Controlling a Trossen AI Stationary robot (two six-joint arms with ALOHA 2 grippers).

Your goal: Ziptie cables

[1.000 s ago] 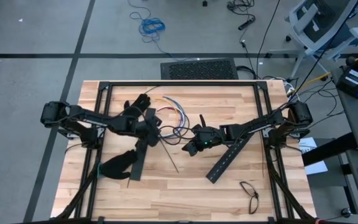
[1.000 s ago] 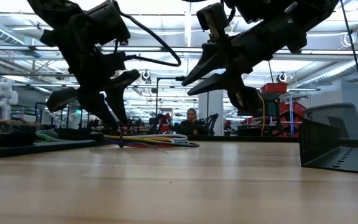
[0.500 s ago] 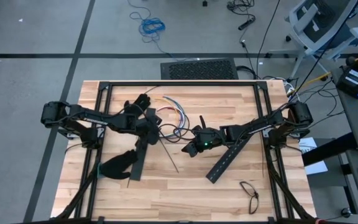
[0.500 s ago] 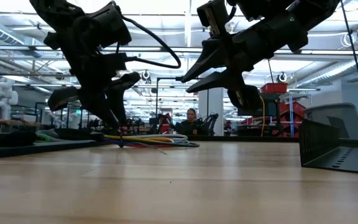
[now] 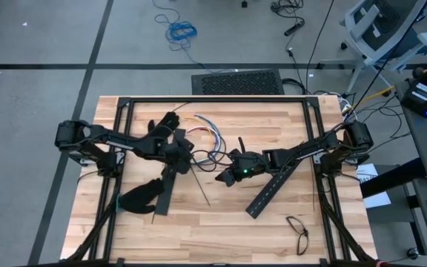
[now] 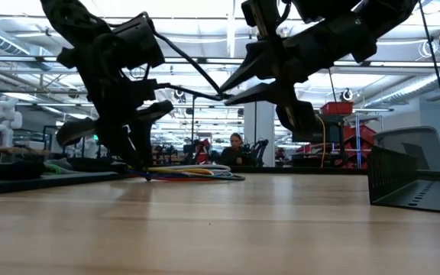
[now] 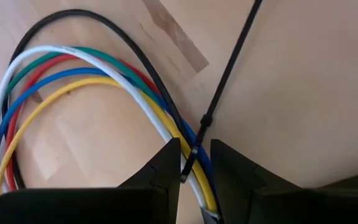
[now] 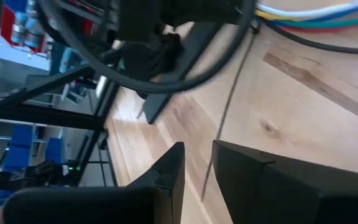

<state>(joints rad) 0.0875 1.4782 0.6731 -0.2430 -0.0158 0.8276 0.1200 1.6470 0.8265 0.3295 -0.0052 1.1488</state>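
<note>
Left gripper (image 7: 194, 171) is nearly closed, pinching the ziptie (image 7: 225, 78) end directly above the looped cables (image 7: 73, 81) on the table (image 5: 221, 230). Farther off, right gripper (image 8: 197, 171) hovers with a narrow gap, holding nothing visible.

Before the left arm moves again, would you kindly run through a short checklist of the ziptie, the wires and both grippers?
1. Thin dark plastic ziptie sits between the left gripper fingers: ok.
2. Firm grip on the ziptie: cannot tell.
3. Bundle of red, blue, white, yellow and green wires lies on the wooden table beside the left gripper: ok.
4. Ziptie looped round the bundle: ok; it is not yet pulled tight.
5. Right gripper holds nothing and hovers above the table: ok.
6. Long black slotted bar lies apart from the wires: ok.
</note>
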